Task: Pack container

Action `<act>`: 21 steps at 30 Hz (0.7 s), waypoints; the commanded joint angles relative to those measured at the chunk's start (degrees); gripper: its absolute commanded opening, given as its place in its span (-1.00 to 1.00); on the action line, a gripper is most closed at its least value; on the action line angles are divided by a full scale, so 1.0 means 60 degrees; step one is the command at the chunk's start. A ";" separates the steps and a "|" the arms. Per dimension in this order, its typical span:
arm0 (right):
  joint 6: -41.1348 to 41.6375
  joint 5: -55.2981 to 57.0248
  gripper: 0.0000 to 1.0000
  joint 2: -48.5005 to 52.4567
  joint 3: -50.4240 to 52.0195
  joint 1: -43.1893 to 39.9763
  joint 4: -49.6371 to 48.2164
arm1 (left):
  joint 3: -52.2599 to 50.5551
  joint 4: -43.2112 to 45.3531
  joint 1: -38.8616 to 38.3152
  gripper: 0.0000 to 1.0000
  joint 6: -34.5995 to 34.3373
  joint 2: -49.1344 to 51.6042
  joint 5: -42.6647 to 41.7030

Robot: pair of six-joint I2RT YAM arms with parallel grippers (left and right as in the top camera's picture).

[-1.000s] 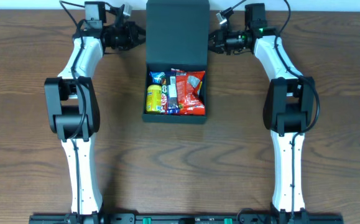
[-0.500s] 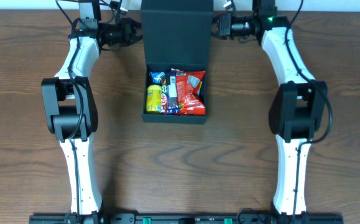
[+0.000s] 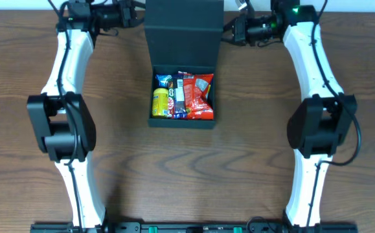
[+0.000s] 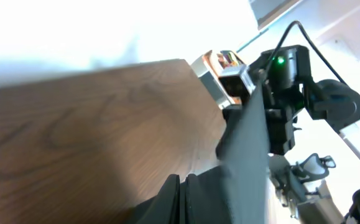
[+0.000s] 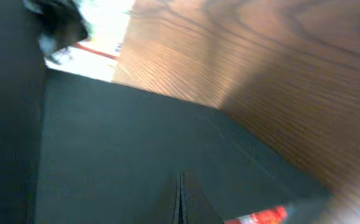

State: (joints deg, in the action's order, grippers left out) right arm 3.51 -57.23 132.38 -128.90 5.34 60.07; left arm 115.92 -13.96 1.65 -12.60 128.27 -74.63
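I'm looking down on the box (image 3: 182,123), which sits open in the middle of the counter (image 3: 239,162), towards the far edge and between the two arms. Its lid (image 3: 182,32) stands up from the back wall and looks wider than the base below it. The base is packed with snacks: a yellow packet (image 3: 160,102) at the left, a small blue packet (image 3: 164,80) behind it, a dark bar (image 3: 180,94) upright in the middle and a red packet (image 3: 203,90) filling the right side.

My left hand (image 3: 137,13) is at the lid's left edge, near the far end of the counter. It is clenched, and in its wrist view the thin black panel stands to the right of the closed fingers (image 4: 167,199), not between them, so I read it as not grasping the lid.

My right hand (image 3: 229,29) is at the lid's right edge, opposite the left. It is clenched too. In its wrist view the fingers (image 5: 192,202) meet in a tight seam against the lid's black face, which fills most of the picture, with a sliver of red packet low at the right. I cannot tell from here whether it pinches the card or only touches it.

A green light (image 3: 295,10) glows on the right wrist
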 commanded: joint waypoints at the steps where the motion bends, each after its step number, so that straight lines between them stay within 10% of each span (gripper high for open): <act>1: -0.1388 0.1020 -0.98 -0.0787 -0.0142 0.0233 0.0335 | 0.0211 -0.0295 -0.0022 -0.87 0.0648 -0.0313 -0.0131; 21: -0.2284 0.2313 -0.97 -0.1253 -0.0142 0.0419 0.1308 | 0.0211 -0.3453 -0.0029 -0.83 0.2852 -0.1173 0.1392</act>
State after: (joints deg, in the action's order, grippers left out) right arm -8.60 -46.59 127.44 -128.97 7.75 68.03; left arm 116.09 -32.99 1.65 0.08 124.77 -71.05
